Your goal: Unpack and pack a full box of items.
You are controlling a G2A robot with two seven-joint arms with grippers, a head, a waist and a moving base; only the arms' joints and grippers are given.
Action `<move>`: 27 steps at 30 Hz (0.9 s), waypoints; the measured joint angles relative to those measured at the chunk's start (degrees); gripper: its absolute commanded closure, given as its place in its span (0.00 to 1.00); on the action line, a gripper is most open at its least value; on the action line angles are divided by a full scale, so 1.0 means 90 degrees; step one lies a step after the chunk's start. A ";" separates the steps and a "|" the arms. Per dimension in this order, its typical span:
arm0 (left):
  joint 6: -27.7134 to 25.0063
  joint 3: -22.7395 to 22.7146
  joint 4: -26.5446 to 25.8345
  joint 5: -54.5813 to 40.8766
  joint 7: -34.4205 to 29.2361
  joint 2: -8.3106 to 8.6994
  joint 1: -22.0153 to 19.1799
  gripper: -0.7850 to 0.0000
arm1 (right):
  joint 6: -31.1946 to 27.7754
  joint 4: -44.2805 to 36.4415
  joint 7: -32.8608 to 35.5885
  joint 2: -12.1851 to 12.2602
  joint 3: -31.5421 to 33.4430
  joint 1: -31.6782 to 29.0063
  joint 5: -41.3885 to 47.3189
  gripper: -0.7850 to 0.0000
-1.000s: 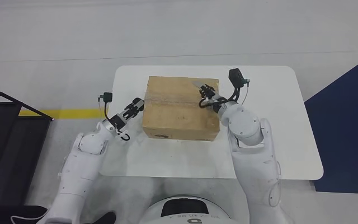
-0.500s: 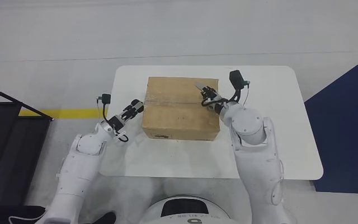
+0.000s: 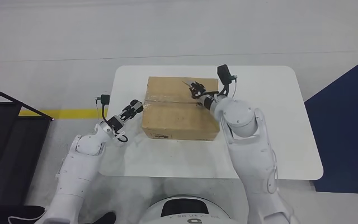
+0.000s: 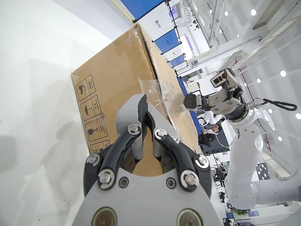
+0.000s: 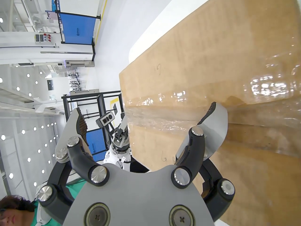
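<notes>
My left gripper hung over the left side of the white rounded-corner table, just beside the left side wall of the brown cardboard box. Its fingers were pressed together, pad against pad, with nothing between them. They pointed at the box wall that carries a column of printed handling symbols, and I could not tell whether the tips touched the cardboard. The box itself stood closed on the table, left of the middle and close to the far edge. Its top flaps met in a seam running from left to right, covered by a strip of clear shiny tape. Near the left end of that seam, as my left wrist saw it, the tape looked wrinkled and partly lifted from the cardboard. Further right, my right gripper was over the box top, right of its middle and toward its far edge, above the taped seam. Its fingers were spread wide apart and held nothing. One fingertip lay over the tape line in my right wrist view and the other was raised higher above the box. I could not tell whether the lower tip touched the tape. To the right of the box, the bare tabletop ran out to the right edge.
</notes>
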 measured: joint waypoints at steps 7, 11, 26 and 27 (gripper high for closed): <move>0.0000 0.0000 0.0000 0.0000 0.0000 0.0000 0.0000 1.00 | -0.0095 -0.0409 0.0057 0.0064 0.0186 -0.0252 0.0272 0.00; 0.0000 0.0000 0.0000 0.0000 0.0000 0.0000 0.0000 1.00 | -0.0094 -0.0404 0.0059 0.0064 0.0182 -0.0248 0.0262 0.00; 0.0000 0.0000 0.0000 0.0000 0.0000 0.0000 0.0000 1.00 | 0.0244 0.0553 -0.0409 0.0056 -0.0141 0.0237 0.0595 0.00; 0.0000 0.0000 0.0000 0.0000 0.0000 0.0000 0.0000 1.00 | 0.0243 0.0598 -0.0420 0.0053 -0.0179 0.0276 0.0640 0.00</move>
